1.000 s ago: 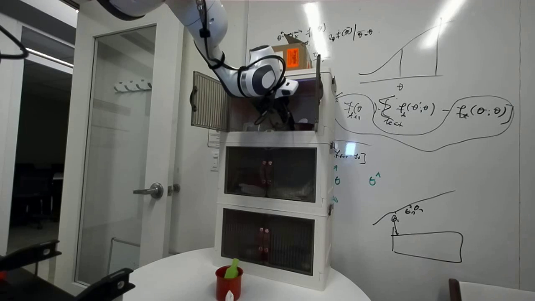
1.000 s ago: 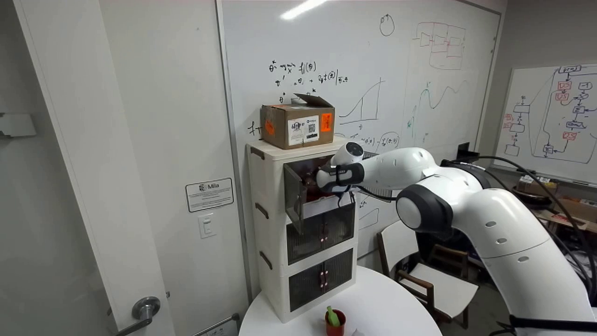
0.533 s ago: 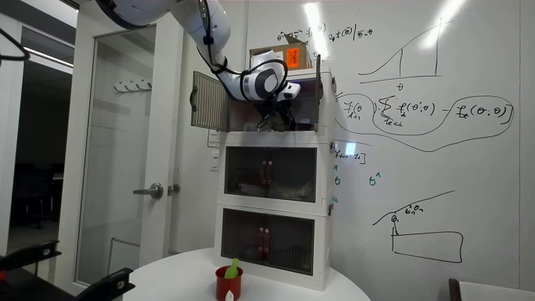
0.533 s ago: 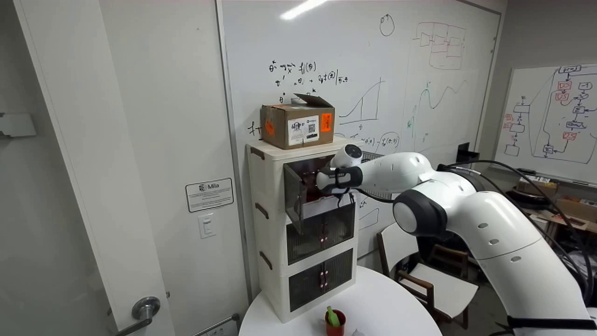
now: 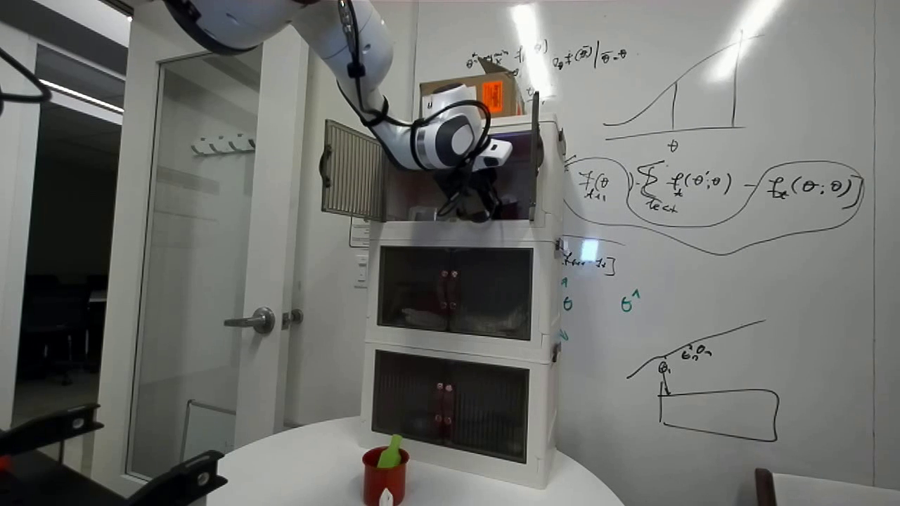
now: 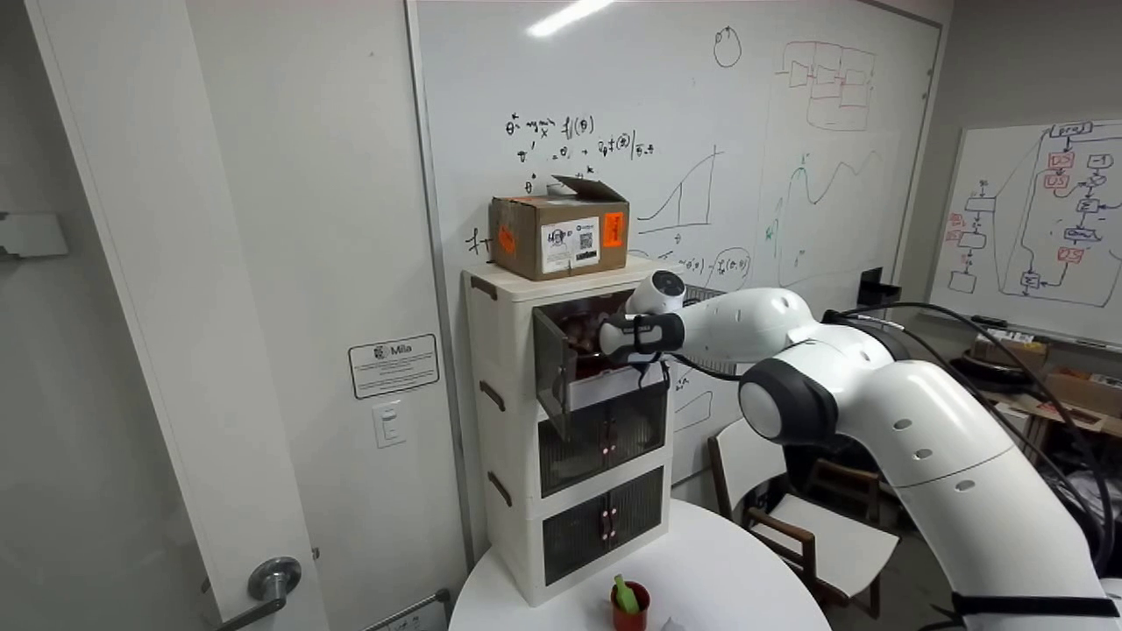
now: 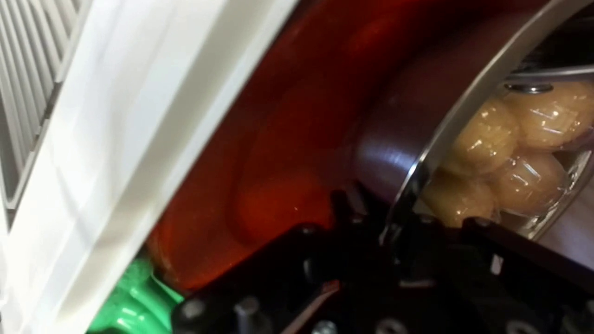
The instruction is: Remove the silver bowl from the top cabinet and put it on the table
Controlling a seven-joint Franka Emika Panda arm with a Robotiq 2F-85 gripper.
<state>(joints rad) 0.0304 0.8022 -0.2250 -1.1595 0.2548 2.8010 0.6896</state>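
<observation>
A white jointed robot arm [image 6: 955, 429] reaches over a round, smooth white tabletop [image 5: 316, 450] carrying a white cabinet stack [image 5: 457, 346] of cube compartments. Its top cabinet [image 6: 500, 337] has both grey side-hinged doors [image 5: 354, 171] swung wide, and a brown cardboard box [image 6: 559, 232] sits on its roof. In the wrist view, the black gripper [image 7: 387, 222] has its fingertips drawn close together, apparently pinching the rim of the shiny, round silver bowl [image 7: 394, 153]. The bowl is inside the top cabinet, behind the white front lip [image 7: 106, 116]; whether it touches the shelf, I cannot tell. On the tabletop, before the stack, a red mug [image 5: 384, 483] holds a green utensil [image 5: 390, 453]. Past the bowl's rim are glossy tan round items [image 7: 524, 181], perhaps in it, perhaps behind it.

Likely risks: a thin rim held at a single spot may let the bowl swing or slip, more so if those items weigh it down; coming out too low could catch the lip, and drifting sideways could strike a door.

Counted: one arm, one tabletop, three compartments, two swung-wide doors, one box, one gripper, one bowl, one mug, one utensil, at least four round items.
</observation>
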